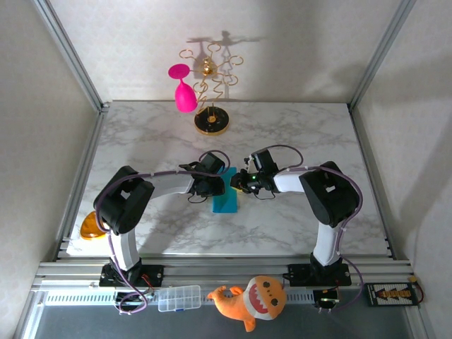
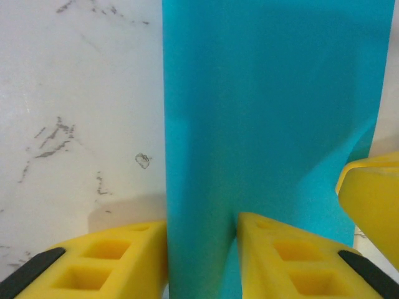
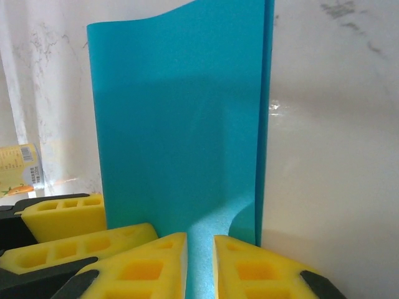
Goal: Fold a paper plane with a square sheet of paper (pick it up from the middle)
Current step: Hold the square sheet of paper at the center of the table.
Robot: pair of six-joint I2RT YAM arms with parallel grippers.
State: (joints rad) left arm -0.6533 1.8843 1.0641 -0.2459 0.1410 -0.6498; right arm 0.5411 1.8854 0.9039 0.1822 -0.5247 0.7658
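The right gripper (image 3: 201, 249) has its 2 yellow fingers drawn almost together, still closing, with the sheet of paper (image 3: 181, 124) showing flat in the narrow slit between them. The left gripper (image 2: 202, 258) meets it from the opposite side. Its 2 fingers stand part-way apart with the paper filling the gap between them. One finger sits at the paper's long edge and the other lies over the paper. Whether they clamp the paper cannot be told.

The 2 grippers are just beside each other, each seeing a yellow finger of the other at the edge of its view. The turquoise paper is folded over into a tall narrow rectangle, with a second layer showing along 1 long edge. It sits at the middle of the marble table (image 1: 296, 134), between the 2 arms.

Well beyond it, near the far edge, stands a gold stand (image 1: 212, 126) with a pink goblet (image 1: 185, 95) hanging on it. An orange plush toy (image 1: 251, 300) lies on the near rail.
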